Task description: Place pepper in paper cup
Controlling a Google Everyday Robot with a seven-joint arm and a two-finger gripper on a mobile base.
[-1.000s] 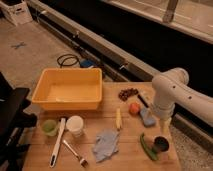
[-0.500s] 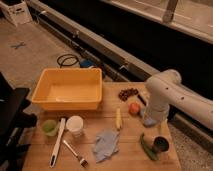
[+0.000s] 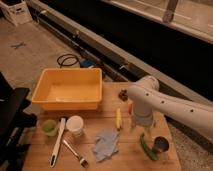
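Your gripper (image 3: 142, 127) hangs low over the right part of the wooden table (image 3: 125, 161), at the end of the white arm (image 3: 165, 102) that reaches in from the right. Its lower end is mostly hidden under the grey wrist, but the jaws stand spread wide and you have nothing in them. The pepper (image 3: 147, 147) lies flat on the table just on the near side of the gripper, free of it, dark green and slightly curved, running from the far left to the near right. Its near end lies right beside a dark shiny metal cup (image 3: 161, 145) that stands upright near the table's right edge; you cannot tell whether the two touch. The paper cup (image 3: 75, 125) is well apart from the pepper, over on the left half of the table, upright with its mouth up, just in front of the yellow bin (image 3: 70, 89) that takes up the far left of the table. To the left of the paper cup stands a translucent green cup (image 3: 49, 127), and between them a long white utensil (image 3: 57, 142) lies pointing toward you. A fork (image 3: 75, 153) lies at an angle near the front edge. A crumpled blue cloth (image 3: 106, 145) sits between the paper cup and the pepper, and a small yellow corn-like piece (image 3: 118, 119) lies just left of the gripper. A small dark reddish item (image 3: 123, 94) rests at the far side, close to the arm.
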